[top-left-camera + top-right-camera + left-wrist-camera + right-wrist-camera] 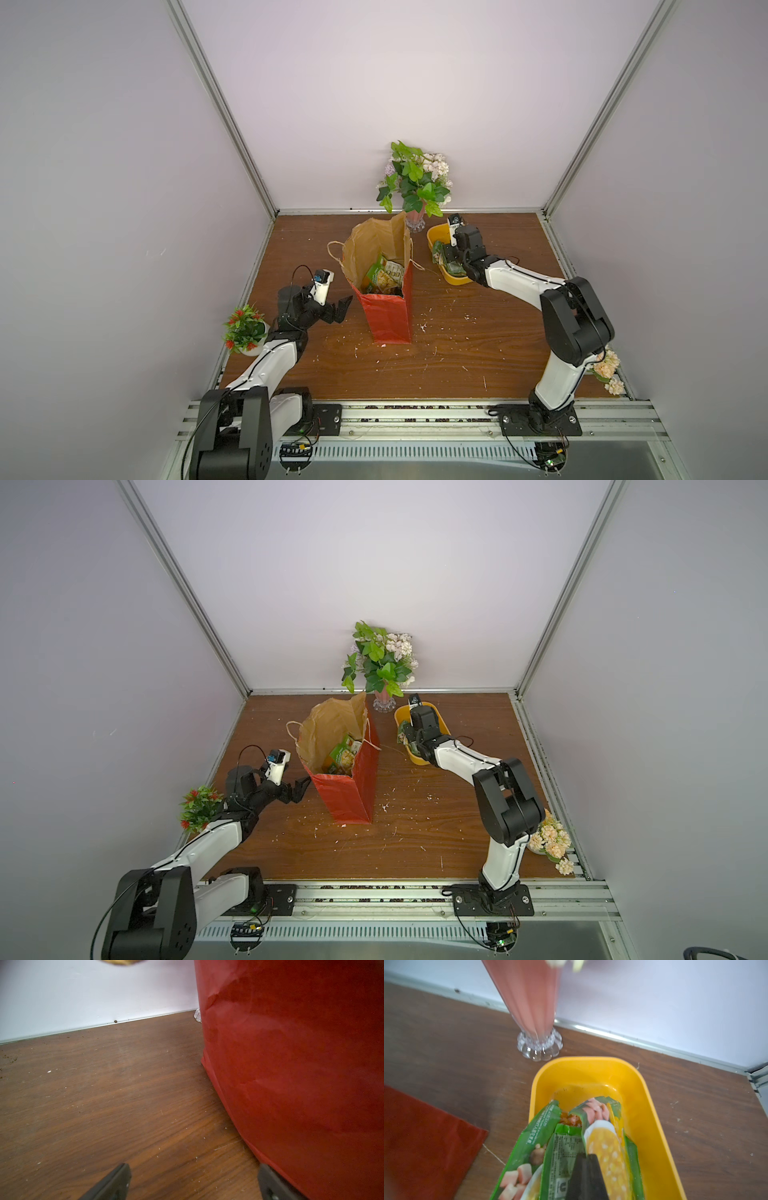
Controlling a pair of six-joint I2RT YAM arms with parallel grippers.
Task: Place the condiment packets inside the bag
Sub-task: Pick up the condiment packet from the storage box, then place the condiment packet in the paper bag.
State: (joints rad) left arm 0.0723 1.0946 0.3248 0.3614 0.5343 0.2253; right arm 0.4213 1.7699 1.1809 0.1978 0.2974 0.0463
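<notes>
The left pincer (pixel 340 309) stood released, jaws wide, just beside the lower wall of the bag (pixel 388 320). The bag, red outside, stood upright and open on the wooden table (pixel 478 332), with green packets (pixel 384 276) lying inside it against the brown paper. To its right, the yellow tub (pixel 652 1126) held more packets (pixel 529 1142), leaning on edge. The right pincer (pixel 587 1160) was clenched among them; whether it pinched one could not be told.

walls (pixel 395 83): pale lilac | tabletop (pixel 478 332): brown wood (white specks) | frame (pixel 221 104): aluminium
</notes>
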